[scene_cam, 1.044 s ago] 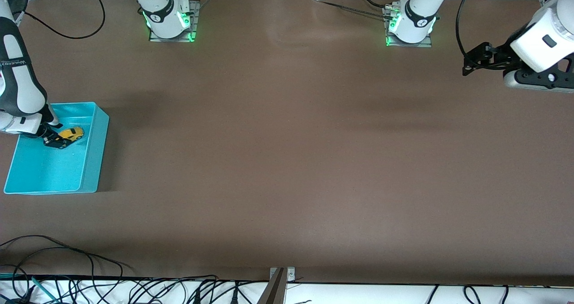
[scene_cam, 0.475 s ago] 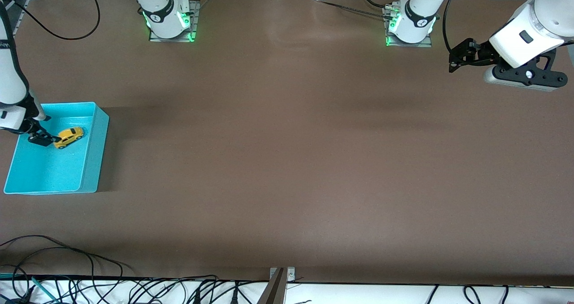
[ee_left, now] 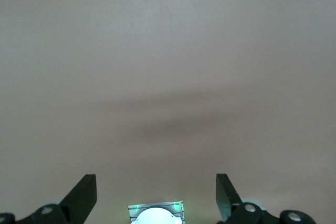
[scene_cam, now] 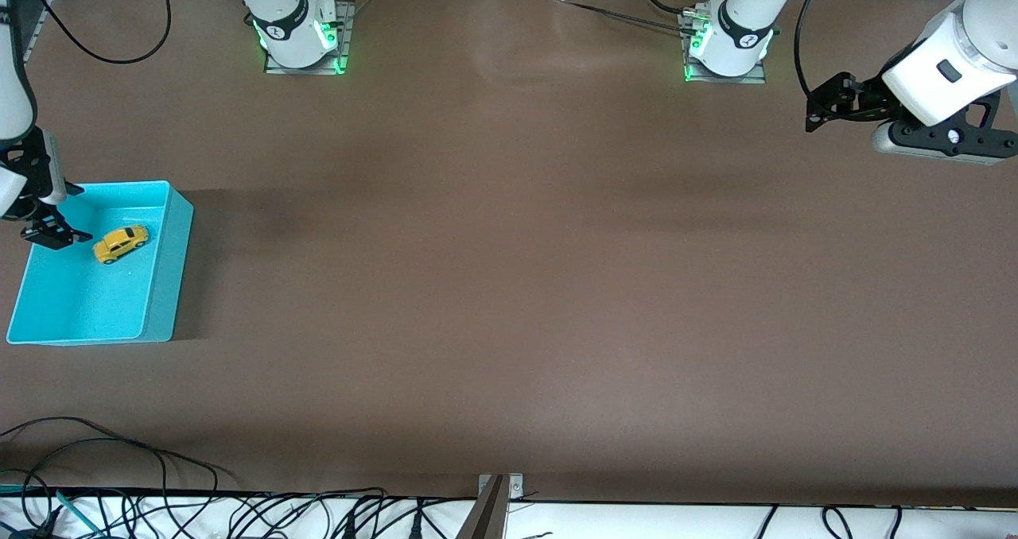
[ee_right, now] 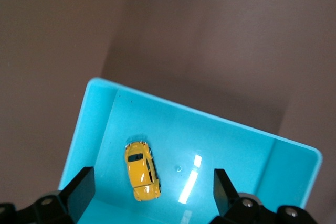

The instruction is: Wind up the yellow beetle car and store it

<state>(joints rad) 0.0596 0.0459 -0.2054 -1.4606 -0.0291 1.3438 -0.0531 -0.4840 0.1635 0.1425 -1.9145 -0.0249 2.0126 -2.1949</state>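
yellow beetle car (scene_cam: 121, 243) sits in turquoise bin (scene_cam: 163, 285) on desk (scene_cam: 509, 285); right pincer (scene_cam: 49, 233) spread, empty, above bin; left pincer (scene_cam: 819, 110) spread, idle over desk

The brown tabletop (scene_cam: 509, 285) carries a turquoise bin (scene_cam: 163, 285) at the right arm's end, close to that edge. Both arm bases, the right arm's base (scene_cam: 302, 42) and the left arm's base (scene_cam: 725, 50), stand on the tabletop's edge farthest from the front camera.
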